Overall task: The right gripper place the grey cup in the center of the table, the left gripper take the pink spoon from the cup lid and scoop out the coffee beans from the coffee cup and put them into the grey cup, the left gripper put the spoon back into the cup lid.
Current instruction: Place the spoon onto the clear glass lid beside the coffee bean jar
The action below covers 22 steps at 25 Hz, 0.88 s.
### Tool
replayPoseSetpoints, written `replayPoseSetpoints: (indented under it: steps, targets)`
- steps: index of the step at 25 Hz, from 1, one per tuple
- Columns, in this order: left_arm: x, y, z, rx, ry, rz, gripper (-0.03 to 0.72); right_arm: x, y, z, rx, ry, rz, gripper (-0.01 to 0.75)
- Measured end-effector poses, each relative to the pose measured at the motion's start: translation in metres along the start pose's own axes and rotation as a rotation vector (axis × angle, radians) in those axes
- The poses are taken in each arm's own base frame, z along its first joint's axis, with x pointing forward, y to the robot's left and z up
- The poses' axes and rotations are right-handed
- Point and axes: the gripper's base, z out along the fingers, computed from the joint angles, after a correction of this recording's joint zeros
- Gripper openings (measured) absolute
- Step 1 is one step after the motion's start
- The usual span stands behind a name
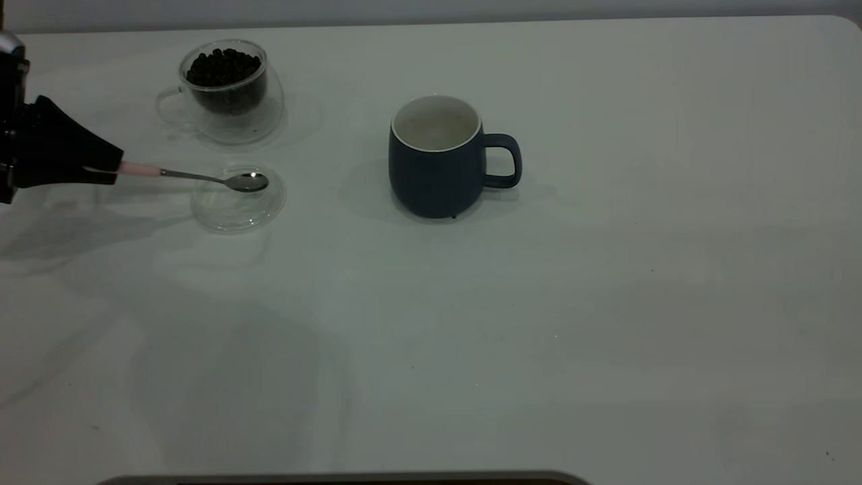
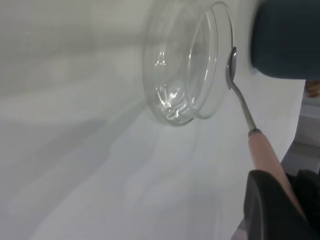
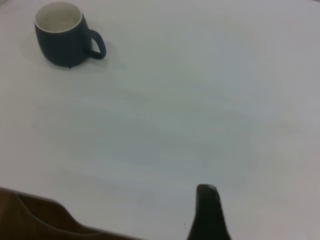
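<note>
Pink spoon point(image 1: 195, 175) handle pinched by the closed left gripper point(image 1: 111, 165) over the cup lid point(image 1: 237, 201); a loose pinch risks twisting.

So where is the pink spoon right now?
In the exterior view the pink spoon is at the table's far left, its handle held by the left gripper and its bowl over the cup lid, just in front of the coffee cup.

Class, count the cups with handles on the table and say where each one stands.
2. The coffee cup holding coffee beans stands at the far left; the grey cup stands near the table centre.
</note>
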Motion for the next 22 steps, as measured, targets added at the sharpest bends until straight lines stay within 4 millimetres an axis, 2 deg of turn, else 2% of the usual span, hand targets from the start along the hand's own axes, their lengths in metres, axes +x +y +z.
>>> replayPoseSetpoints:
  steps: [8,17,22]
  targets:
    - [0.000,0.006,-0.006,-0.025,-0.028,-0.010,0.127,0.000,0.000,0.000,0.000,0.000,0.000,0.588]
    - [-0.007,0.000,0.013,-0.086,-0.023,0.002,0.127,0.000,0.000,0.000,0.000,0.000,0.000,0.588]
    - [-0.009,-0.003,0.018,-0.084,-0.033,0.001,0.127,0.000,0.000,0.000,0.000,0.000,0.000,0.588]
